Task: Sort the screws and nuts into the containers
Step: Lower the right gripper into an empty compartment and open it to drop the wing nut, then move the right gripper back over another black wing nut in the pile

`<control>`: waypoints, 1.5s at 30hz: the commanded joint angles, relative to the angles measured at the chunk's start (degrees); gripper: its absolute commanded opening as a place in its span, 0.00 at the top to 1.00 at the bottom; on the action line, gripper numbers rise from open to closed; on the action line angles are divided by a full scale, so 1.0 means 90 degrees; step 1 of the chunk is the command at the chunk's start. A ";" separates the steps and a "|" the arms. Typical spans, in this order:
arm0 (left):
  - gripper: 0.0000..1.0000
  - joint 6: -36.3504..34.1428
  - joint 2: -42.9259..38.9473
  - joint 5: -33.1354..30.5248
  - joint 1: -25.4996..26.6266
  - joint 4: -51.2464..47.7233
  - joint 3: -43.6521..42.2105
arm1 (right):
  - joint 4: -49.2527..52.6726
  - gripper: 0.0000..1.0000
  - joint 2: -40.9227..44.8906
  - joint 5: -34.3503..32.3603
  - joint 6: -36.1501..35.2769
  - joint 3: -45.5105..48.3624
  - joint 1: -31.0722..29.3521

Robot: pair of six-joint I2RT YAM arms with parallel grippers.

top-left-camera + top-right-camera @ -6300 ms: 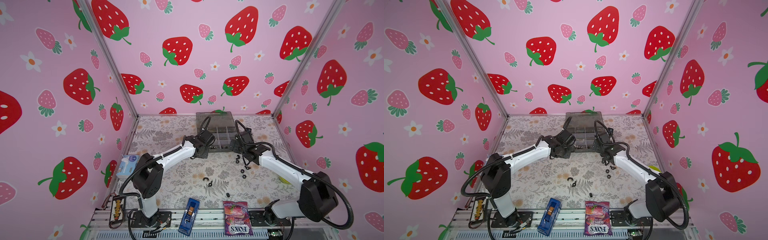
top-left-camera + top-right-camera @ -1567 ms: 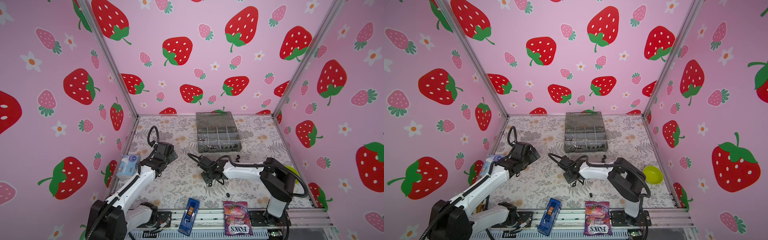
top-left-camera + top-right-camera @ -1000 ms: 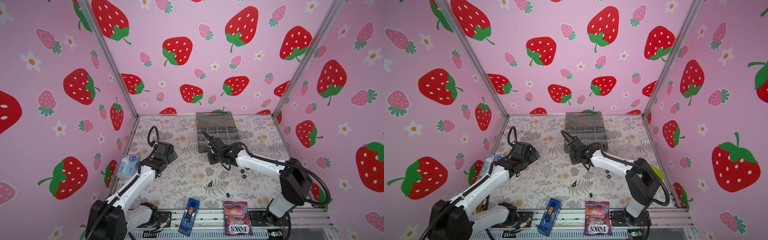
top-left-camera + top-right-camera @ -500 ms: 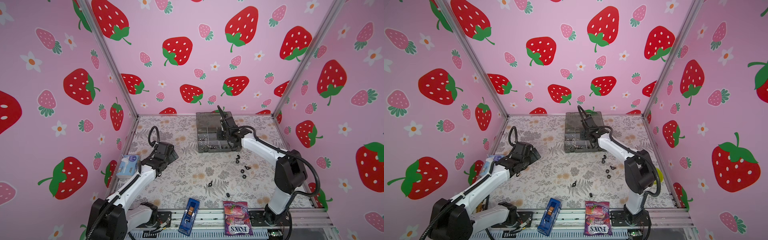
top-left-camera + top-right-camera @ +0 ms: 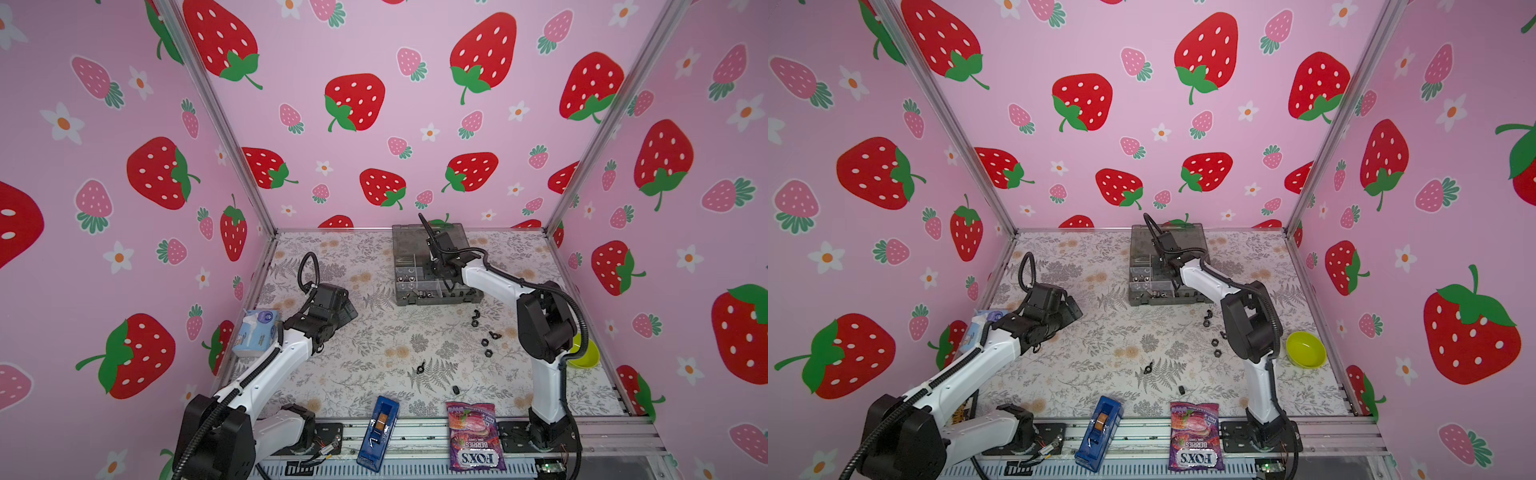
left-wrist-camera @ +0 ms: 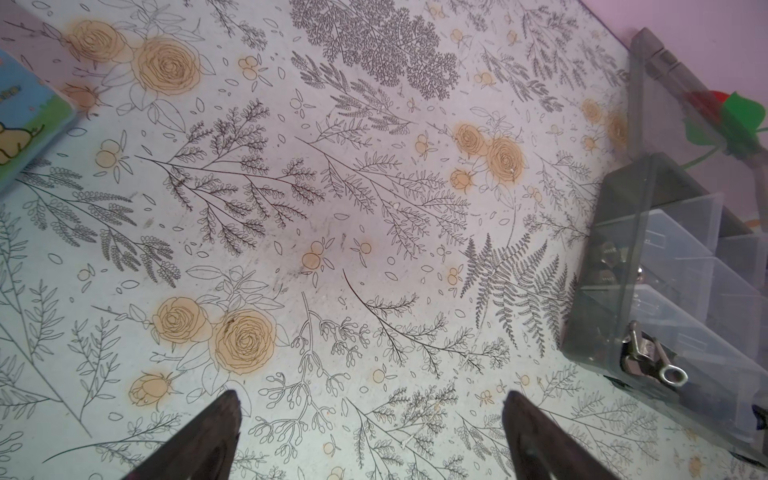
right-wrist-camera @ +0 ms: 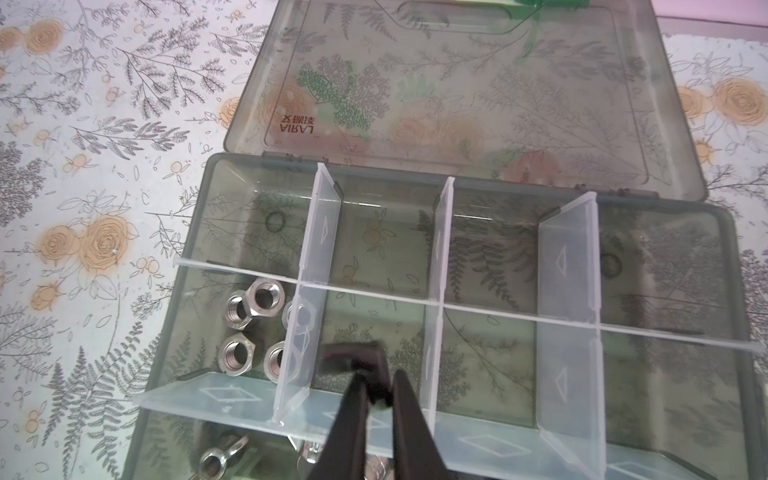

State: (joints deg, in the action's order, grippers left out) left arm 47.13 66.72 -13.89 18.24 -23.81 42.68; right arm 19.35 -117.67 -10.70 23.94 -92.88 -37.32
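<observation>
The containers are the cells of a smoky grey organiser box (image 5: pixel 436 300) (image 5: pixel 1167 300) at the back of the table, lid folded open. My right gripper (image 5: pixel 435 272) (image 7: pixel 379 376) hangs over a middle-row cell, shut on a small black nut (image 7: pixel 353 355). The neighbouring cell holds silver hex nuts (image 7: pixel 249 324), and a front cell holds silver winged nuts (image 7: pixel 220 457). Several loose black nuts (image 5: pixel 484 342) lie right of centre, with a winged one (image 5: pixel 421 368) and a short black piece (image 5: pixel 456 390) nearer the front. I cannot pick out the screws. My left gripper (image 5: pixel 345 308) (image 6: pixel 370 401) hovers open over bare mat at the left.
A blue narrow box (image 5: pixel 378 432) and a purple candy bag (image 5: pixel 476 436) lie at the front edge. A tissue pack (image 5: pixel 255 332) sits by the left wall, a yellow-green bowl (image 5: pixel 1305 349) by the right wall. Pink walls close in three sides.
My right gripper carried the black nut from the table's middle up over the cells. One black piece is gone from the table's middle. The left arm moved away to the left.
</observation>
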 commanded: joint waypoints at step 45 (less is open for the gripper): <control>0.01 -0.0071 -0.0157 0.0227 -0.0035 0.0043 0.0131 | 0.0519 0.65 0.2454 0.0014 0.1007 0.2307 -0.0622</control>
State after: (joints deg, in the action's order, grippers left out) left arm 46.54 65.95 -11.94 18.24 -23.79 42.68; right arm 21.04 -98.37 -10.87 29.02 -75.72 -40.40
